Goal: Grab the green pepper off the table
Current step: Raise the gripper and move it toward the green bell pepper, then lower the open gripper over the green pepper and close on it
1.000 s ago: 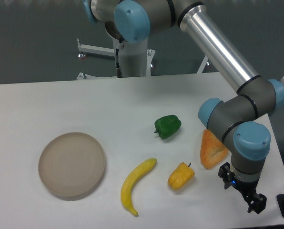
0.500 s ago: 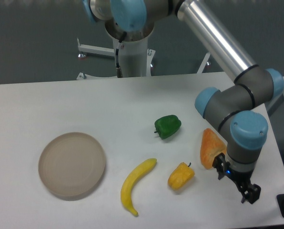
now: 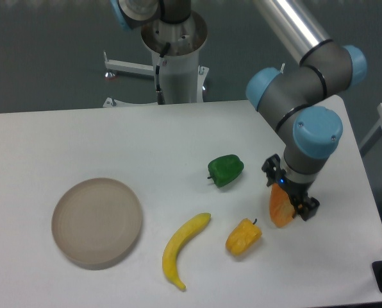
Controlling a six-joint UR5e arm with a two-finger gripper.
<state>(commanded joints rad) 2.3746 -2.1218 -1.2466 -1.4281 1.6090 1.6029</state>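
Observation:
The green pepper (image 3: 226, 169) lies on the white table (image 3: 114, 141), right of centre, stem pointing to the lower left. My gripper (image 3: 290, 190) hangs to the right of it, above an orange wedge-shaped piece, with nothing between its fingers. The two black fingers stand apart, so the gripper is open. The gripper is apart from the green pepper, about a hand's width to its right.
An orange wedge (image 3: 280, 206) lies under the gripper. A yellow-orange pepper (image 3: 243, 237) and a banana (image 3: 182, 248) lie near the front. A round beige plate (image 3: 97, 221) sits at the left. The arm's base (image 3: 175, 64) stands at the back.
The gripper has moved up and to the left, from the table's front right corner to above the orange wedge, closer to the green pepper. The objects have not moved.

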